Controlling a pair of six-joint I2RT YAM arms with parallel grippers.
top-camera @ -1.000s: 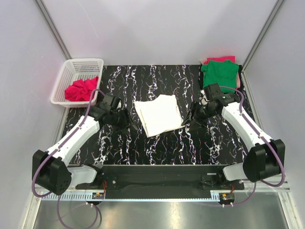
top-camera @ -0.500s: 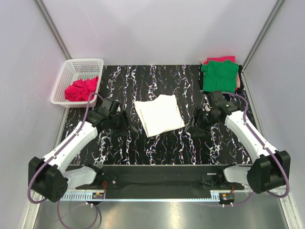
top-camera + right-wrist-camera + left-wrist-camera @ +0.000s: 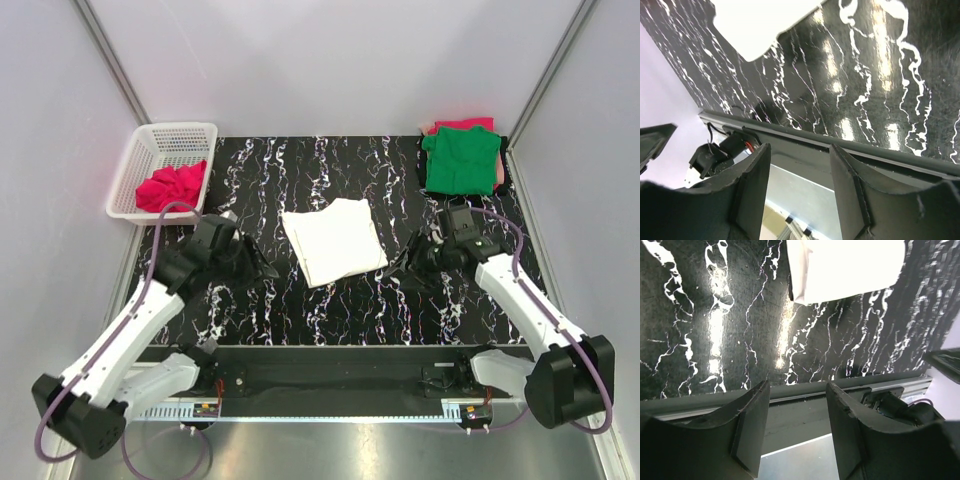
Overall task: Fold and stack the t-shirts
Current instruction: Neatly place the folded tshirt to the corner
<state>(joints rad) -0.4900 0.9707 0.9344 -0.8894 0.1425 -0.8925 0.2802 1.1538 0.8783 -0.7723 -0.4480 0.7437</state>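
A white t-shirt (image 3: 333,241) lies folded in the middle of the black marble table (image 3: 330,310). At the back right a folded green t-shirt (image 3: 462,160) rests on a pinkish-red one (image 3: 462,124). A crumpled red shirt (image 3: 172,187) sits in the white basket (image 3: 165,135). My left gripper (image 3: 262,265) hangs open and empty left of the white shirt; my right gripper (image 3: 405,268) hangs open and empty to its right. In the left wrist view the white t-shirt (image 3: 850,265) is well beyond the left gripper (image 3: 797,405). The right wrist view has the white t-shirt (image 3: 760,22) far beyond the right gripper (image 3: 800,170).
Grey walls close in the table on three sides. The arm bases and a black rail (image 3: 330,375) run along the near edge. The basket stands on the table's back left corner.
Both arms have pulled back toward the near edge and a little outward, away from the white shirt. The jaws keep the same opening. The shirts have not moved.
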